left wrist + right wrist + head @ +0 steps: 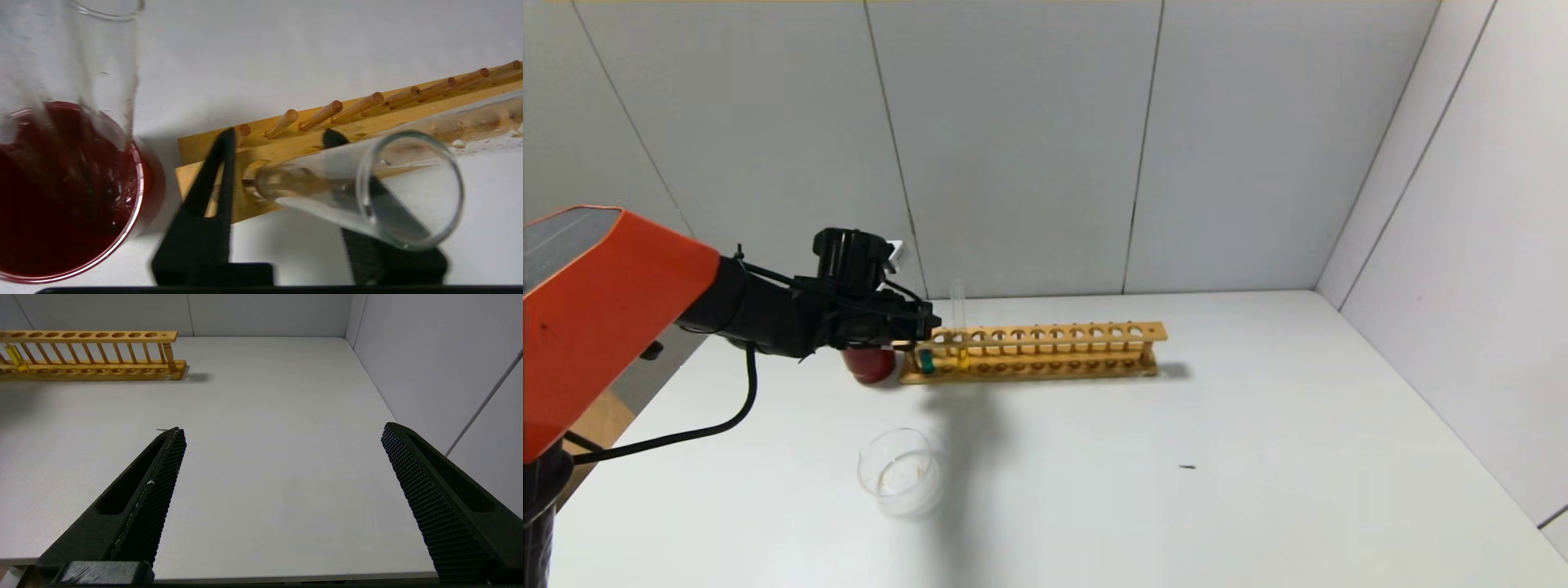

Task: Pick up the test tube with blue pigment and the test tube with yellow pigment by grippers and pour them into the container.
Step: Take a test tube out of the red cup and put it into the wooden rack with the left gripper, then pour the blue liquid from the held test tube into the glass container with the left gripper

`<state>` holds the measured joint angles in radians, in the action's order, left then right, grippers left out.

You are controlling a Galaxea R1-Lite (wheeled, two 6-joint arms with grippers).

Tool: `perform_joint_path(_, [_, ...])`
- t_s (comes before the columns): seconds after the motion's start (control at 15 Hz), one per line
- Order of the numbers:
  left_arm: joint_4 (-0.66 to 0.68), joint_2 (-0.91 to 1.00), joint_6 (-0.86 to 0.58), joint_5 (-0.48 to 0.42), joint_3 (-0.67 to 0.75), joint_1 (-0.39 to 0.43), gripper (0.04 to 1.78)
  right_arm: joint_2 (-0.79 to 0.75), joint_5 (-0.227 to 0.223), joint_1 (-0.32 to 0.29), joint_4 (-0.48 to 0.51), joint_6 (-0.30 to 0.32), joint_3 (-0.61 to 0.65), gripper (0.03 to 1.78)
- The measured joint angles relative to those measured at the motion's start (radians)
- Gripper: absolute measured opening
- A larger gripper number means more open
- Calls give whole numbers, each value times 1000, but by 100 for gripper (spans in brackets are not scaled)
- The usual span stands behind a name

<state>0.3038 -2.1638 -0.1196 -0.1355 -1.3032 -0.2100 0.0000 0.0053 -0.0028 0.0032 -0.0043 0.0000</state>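
The left gripper (929,322) is at the left end of the wooden rack (1045,351), up at the top bar; in the left wrist view its two black fingers (212,192) stand one on each side of a clear tube that sits in the rack; there is a gap between the left finger and the glass, so I cannot tell if the tube is squeezed yet.

The test tube with blue pigment (926,360) stands in the first hole at the left end of the rack, right under the left gripper; the test tube with yellow pigment (961,331) stands in the third hole, with an empty hole between them, with its open top sticking up above the rack.

The container (899,472) sits on the white worktop (1176,457), in front of the rack and well apart from it; it looks empty but for a small brown smudge; a dark red cup (869,364) stands just beside the left end of the rack, partly hidden by the arm.

The right gripper (282,457) is held high, facing the bare right part of the worktop, far from the rack; its fingers are wide apart and hold nothing.
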Motion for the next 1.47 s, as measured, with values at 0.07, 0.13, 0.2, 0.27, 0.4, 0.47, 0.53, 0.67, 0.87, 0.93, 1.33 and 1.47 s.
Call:
perform_joint_path(0.07, [1, -3, 0, 0, -2, -1, 49, 0, 0, 0, 0, 0, 0, 175])
perform_joint_path(0.13, [4, -6, 0, 2, -5, -3, 39, 0, 0, 0, 0, 0, 0, 175])
perform_joint_path(0.2, [12, -9, 0, 2, -8, -3, 34, 0, 0, 0, 0, 0, 0, 175])
perform_joint_path(0.27, [17, -11, 0, 5, -8, -5, 33, 0, 0, -1, 0, 0, 0, 175])
perform_joint_path(0.4, [19, -11, 0, 24, -7, -7, 33, 0, 0, -1, 0, 0, 0, 175])
perform_joint_path(0.47, [19, -11, 1, 36, -8, -7, 33, 0, 0, 0, 0, 0, 0, 175])
perform_joint_path(0.53, [18, -10, 1, 41, -8, -7, 33, 0, 0, 0, 0, 0, 0, 175])
perform_joint_path(0.67, [14, -2, 1, 43, -8, -7, 33, 0, 0, 0, 0, 0, 0, 175])
perform_joint_path(0.87, [13, 34, 4, 45, -8, -6, 33, 0, 0, 0, 0, 0, 0, 175])
perform_joint_path(0.93, [9, 51, 6, 45, -9, -5, 33, 0, 0, 0, 0, 0, 0, 175])
perform_joint_path(1.33, [-38, 227, 54, 52, -7, -5, 33, 0, 0, 0, 0, 0, 0, 175])
perform_joint_path(1.47, [-60, 295, 80, 55, 9, -4, 33, 0, 0, 0, 0, 0, 0, 175])
